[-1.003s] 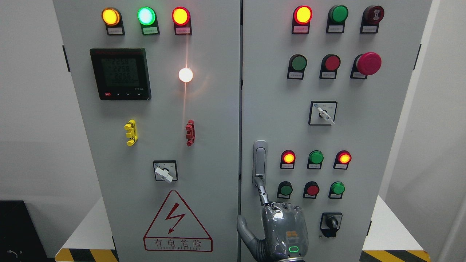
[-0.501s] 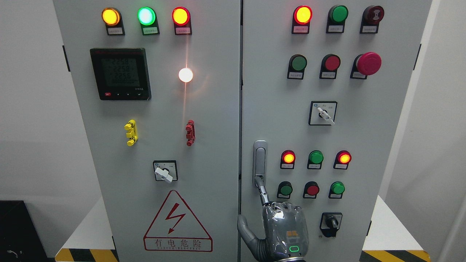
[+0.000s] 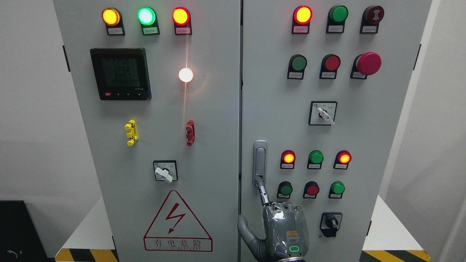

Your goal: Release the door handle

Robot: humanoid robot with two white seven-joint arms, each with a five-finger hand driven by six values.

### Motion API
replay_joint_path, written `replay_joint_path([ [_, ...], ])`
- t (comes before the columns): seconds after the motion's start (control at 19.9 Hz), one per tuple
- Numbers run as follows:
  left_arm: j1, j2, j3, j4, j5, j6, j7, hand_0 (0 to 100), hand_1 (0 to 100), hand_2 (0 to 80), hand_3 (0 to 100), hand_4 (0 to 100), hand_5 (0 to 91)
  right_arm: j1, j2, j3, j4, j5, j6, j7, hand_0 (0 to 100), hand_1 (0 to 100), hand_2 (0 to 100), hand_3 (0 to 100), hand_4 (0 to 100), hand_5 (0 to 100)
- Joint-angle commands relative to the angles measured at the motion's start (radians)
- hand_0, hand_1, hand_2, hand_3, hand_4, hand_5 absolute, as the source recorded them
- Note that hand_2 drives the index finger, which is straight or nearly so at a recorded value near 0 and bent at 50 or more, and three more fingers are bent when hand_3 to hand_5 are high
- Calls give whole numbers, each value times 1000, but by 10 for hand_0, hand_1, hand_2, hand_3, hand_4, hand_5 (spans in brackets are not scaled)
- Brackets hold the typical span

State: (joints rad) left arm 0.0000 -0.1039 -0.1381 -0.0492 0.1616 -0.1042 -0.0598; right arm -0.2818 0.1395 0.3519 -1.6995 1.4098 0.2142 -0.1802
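Note:
The grey door handle [image 3: 260, 160] stands upright on the left edge of the cabinet's right door [image 3: 364, 145]. My right hand [image 3: 284, 229] comes up from the bottom edge, just below the handle, with its back toward the camera. Its index finger [image 3: 263, 193] points up and its tip touches the handle's lower end. The other fingers are curled at the knuckles, the thumb [image 3: 244, 229] sticks out to the left, and nothing is wrapped in the hand. Both doors look closed, with a narrow seam between them. The left arm does not show.
Lit and unlit push buttons [image 3: 315, 158] and a black rotary switch [image 3: 330, 222] sit right of the hand. A red emergency stop [image 3: 368, 63] protrudes higher up. The left door [image 3: 164, 145] carries a meter [image 3: 121, 74], a white switch [image 3: 164, 172] and a warning triangle [image 3: 177, 222].
The right hand stays almost still, with its index fingertip at the handle's lower end throughout. Only the meter's digits differ.

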Motion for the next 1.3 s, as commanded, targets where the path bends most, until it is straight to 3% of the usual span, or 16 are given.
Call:
replay_joint_path([
  [0.0, 9, 0, 0, 0, -1, 0, 0, 120, 556, 0, 0, 0, 0, 0, 0, -2, 8, 0, -1, 1, 428, 294, 0, 993, 992, 1000],
  [1.25, 9, 1, 0, 0, 1, 0, 0, 120, 556, 0, 0, 0, 0, 1, 0, -5, 29, -2, 1, 4, 427, 298, 0, 1000, 994, 1000],
])
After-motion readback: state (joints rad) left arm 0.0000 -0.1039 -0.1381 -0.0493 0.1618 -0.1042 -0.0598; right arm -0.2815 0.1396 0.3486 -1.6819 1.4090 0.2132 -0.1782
